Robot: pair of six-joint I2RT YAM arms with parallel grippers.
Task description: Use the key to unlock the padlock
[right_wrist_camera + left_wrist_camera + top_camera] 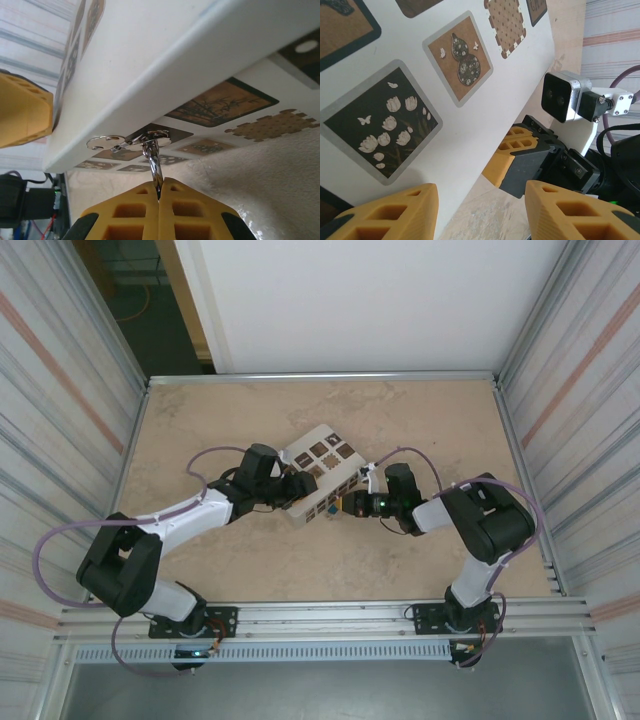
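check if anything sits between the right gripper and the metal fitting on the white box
The padlock's shackle does. The right gripper is shut on it, and its bare metal runs straight up to the metal fitting on the white box, touching it.

Glossy metal shackle [155, 167], smooth matt white box [165, 70], rough beige table [280, 192] surface.
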